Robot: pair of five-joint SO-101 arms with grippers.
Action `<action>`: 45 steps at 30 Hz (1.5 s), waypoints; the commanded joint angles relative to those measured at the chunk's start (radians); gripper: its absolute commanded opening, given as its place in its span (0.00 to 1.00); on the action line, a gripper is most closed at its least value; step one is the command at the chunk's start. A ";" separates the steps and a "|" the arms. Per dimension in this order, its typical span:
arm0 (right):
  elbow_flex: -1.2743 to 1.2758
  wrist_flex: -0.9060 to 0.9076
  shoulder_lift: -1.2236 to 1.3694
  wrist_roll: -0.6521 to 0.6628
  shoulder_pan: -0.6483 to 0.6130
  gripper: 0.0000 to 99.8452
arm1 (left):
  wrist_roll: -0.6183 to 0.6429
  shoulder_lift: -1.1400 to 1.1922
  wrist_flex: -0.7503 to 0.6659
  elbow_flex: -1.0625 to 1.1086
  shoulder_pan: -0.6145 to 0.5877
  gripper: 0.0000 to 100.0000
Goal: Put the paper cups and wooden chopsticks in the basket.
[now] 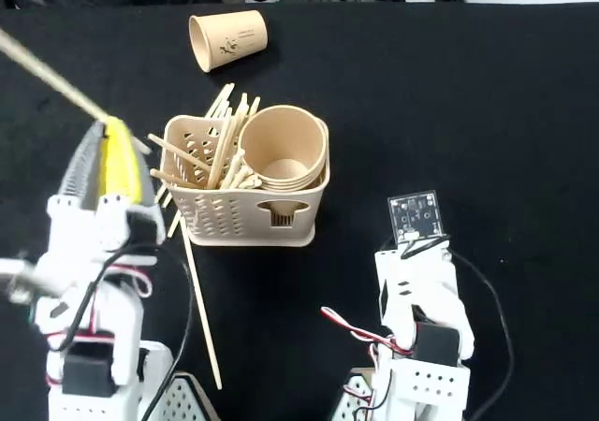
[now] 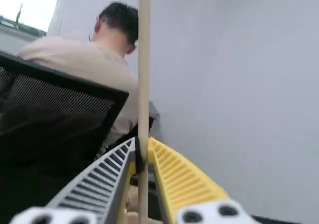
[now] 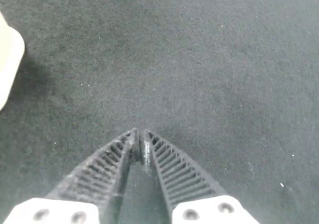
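Seen from above, the basket (image 1: pixel 245 223) stands on the black table (image 1: pixel 505 112) and is already well filled. A stack of paper cups (image 1: pixel 283 150) sits in its right half, and a bundle of chopsticks (image 1: pixel 217 154) leans in its left half, tips poking over the far rim. One more cup (image 1: pixel 227 39) lies on its side well beyond the basket. A loose chopstick (image 1: pixel 201 309) lies on the cloth, running from the basket's front left corner toward the near edge, so I judge the job partly done. Just left of the basket the left gripper (image 1: pixel 106 131) pinches a chopstick (image 1: pixel 47 73) that juts away from the basket at a slant. It is probably held high so the stick can clear the rim before being dropped in. The right arm (image 1: pixel 421 299) sits in front of the basket and to its right, apart from everything, most likely parked out of the way while the other arm works. In the left wrist view the gripper is pointed up off the table, its grey and yellow fingers closed narrowly on the stick, which runs straight up between them. This grip near one end leaves most of the length free to tip into the basket. In the right wrist view the right gripper (image 3: pixel 138 137) hangs over bare cloth with its fingers pressed together on nothing, and a pale rounded edge to one side may be the basket's corner.
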 commanded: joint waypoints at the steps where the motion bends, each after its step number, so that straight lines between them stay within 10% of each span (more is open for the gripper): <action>1: -0.004 0.005 -0.050 0.002 -0.014 0.01 | 0.014 -0.008 0.069 -0.005 0.084 0.03; 13: -0.004 0.005 -0.050 0.002 -0.014 0.01 | -0.112 -0.002 0.130 0.056 0.145 0.13; 22: -0.004 0.005 -0.048 0.002 -0.014 0.01 | -0.044 -0.006 0.434 -0.137 0.143 0.18; 28: -0.004 0.005 -0.048 0.002 -0.014 0.01 | -0.072 0.040 0.698 -0.397 -0.081 0.18; 45: -0.004 0.005 -0.047 0.002 -0.014 0.01 | -0.199 1.057 0.944 -0.852 -0.278 0.19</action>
